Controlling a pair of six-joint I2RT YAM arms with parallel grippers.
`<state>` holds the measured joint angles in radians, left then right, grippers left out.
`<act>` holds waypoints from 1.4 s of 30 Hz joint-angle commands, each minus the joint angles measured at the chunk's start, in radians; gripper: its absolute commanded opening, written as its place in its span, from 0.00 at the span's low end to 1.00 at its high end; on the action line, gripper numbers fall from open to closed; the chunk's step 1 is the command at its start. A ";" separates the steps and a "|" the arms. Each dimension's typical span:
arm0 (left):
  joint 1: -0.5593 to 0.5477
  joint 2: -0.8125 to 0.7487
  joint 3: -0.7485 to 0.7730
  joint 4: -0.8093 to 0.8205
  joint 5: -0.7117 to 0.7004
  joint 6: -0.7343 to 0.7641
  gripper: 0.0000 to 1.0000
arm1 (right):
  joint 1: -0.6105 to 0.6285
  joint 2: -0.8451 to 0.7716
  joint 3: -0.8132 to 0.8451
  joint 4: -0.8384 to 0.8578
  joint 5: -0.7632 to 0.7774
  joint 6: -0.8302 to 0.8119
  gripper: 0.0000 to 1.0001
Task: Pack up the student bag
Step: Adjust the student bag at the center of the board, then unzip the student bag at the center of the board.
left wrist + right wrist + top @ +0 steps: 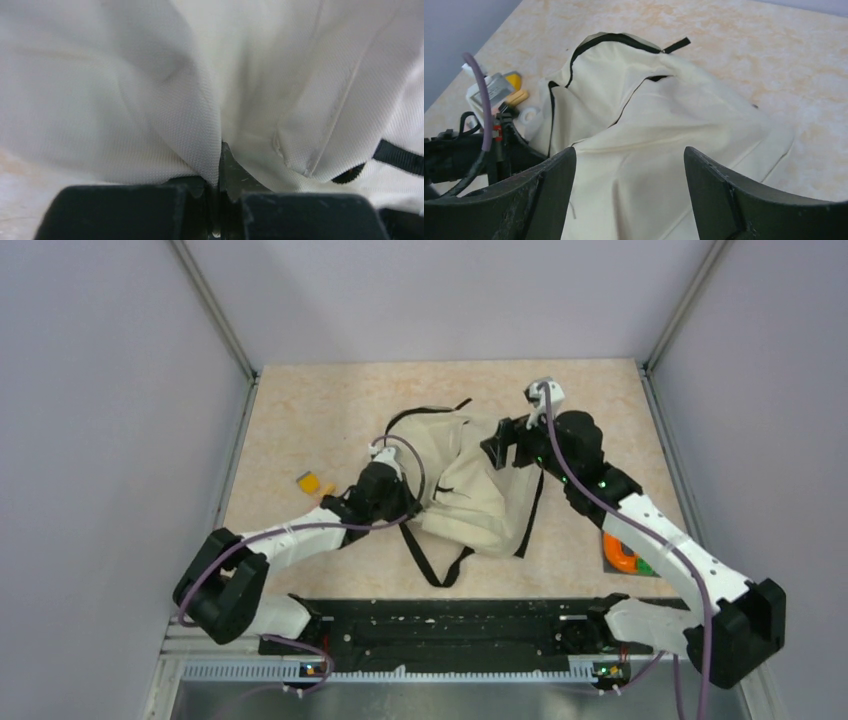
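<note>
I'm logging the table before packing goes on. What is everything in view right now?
backpack: one, cream, slumped at the table's centre
straps: several, black, trailing from the backpack toward the near edge
small block: one or two (too small to tell), yellow-orange, left of the backpack
round thing: one, orange and green, near right, partly hidden by the right arm
table: one, beige marbled
left arm, right arm: two, black and white, near edge
left tool: black, shut on backpack cloth
right tool: black, open, pointed at the backpack
</note>
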<state>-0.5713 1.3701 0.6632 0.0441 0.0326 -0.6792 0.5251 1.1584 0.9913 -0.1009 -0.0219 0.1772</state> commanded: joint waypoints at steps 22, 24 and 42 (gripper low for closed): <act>-0.318 -0.633 -0.332 0.251 -0.126 0.104 0.65 | 0.213 -0.104 -0.251 -0.025 -0.233 -0.008 0.68; -0.319 -0.588 -0.309 0.290 -0.111 0.116 0.66 | 0.223 -0.080 -0.246 -0.028 -0.200 -0.001 0.67; -0.319 -0.365 -0.263 0.504 -0.037 0.106 0.65 | 0.227 0.017 -0.247 0.064 -0.126 0.040 0.45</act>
<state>-0.8864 0.9806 0.3485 0.4553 -0.0257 -0.5770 0.7425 1.1572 0.7403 -0.1036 -0.1730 0.1955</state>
